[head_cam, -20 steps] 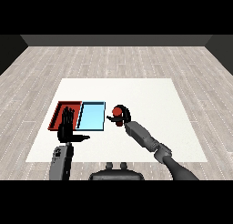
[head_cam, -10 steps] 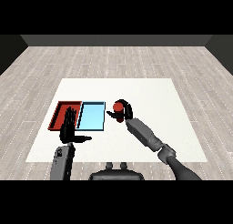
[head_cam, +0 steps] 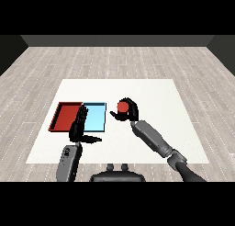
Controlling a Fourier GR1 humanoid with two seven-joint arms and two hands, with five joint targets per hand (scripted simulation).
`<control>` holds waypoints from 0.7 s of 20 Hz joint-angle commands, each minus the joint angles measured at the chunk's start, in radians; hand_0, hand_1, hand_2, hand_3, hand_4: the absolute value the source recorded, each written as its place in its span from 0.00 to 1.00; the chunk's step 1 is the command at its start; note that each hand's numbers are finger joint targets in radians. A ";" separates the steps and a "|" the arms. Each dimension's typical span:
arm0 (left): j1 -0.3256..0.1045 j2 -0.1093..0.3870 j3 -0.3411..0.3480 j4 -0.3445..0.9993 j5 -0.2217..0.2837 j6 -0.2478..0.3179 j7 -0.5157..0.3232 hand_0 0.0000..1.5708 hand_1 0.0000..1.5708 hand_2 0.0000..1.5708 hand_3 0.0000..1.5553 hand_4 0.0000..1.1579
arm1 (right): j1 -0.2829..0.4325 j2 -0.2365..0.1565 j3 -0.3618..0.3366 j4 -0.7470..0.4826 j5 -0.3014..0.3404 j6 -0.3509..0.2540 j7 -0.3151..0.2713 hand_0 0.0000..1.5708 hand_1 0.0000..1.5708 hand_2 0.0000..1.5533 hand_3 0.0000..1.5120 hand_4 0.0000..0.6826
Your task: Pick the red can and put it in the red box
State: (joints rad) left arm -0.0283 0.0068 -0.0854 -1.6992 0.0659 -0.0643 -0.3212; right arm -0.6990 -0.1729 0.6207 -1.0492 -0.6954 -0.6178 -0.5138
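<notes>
The red can is held above the white table, just right of the light blue tray. My right hand is curled round the can, its forearm running down to the lower right. The red tray lies left of the blue tray, touching it side by side. My left hand stands with straight fingers pointing up and thumb out to the right, over the seam between the two trays at their near edge. It holds nothing.
The white table spreads wide to the right and behind the trays. Grey wood floor surrounds it.
My right hand has carried the red can a little up and to the right, farther from the blue tray. The left hand has moved right, from over the red tray to the seam between the trays.
</notes>
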 commanded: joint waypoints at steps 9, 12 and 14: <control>-0.127 -0.007 -0.124 0.011 -0.065 0.109 0.191 0.00 0.00 0.00 0.00 0.00 | 0.115 -0.049 -0.076 -0.285 0.184 -0.003 0.129 0.92 0.92 0.91 0.91 0.93; -0.110 -0.007 -0.195 0.044 -0.071 0.161 0.146 0.00 0.00 0.00 0.00 0.00 | 0.203 -0.107 -0.081 -0.459 0.202 0.000 0.138 0.90 0.90 0.91 0.92 0.92; -0.136 -0.007 -0.242 0.121 -0.072 0.228 0.127 0.00 0.00 0.00 0.00 0.00 | 0.207 -0.028 -0.054 -0.404 0.277 -0.027 0.123 0.91 0.91 0.92 0.92 0.93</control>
State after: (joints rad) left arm -0.1205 0.0005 -0.2611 -1.6582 0.0032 0.0822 -0.1811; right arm -0.5251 -0.2216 0.5597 -1.3948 -0.4854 -0.6313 -0.4071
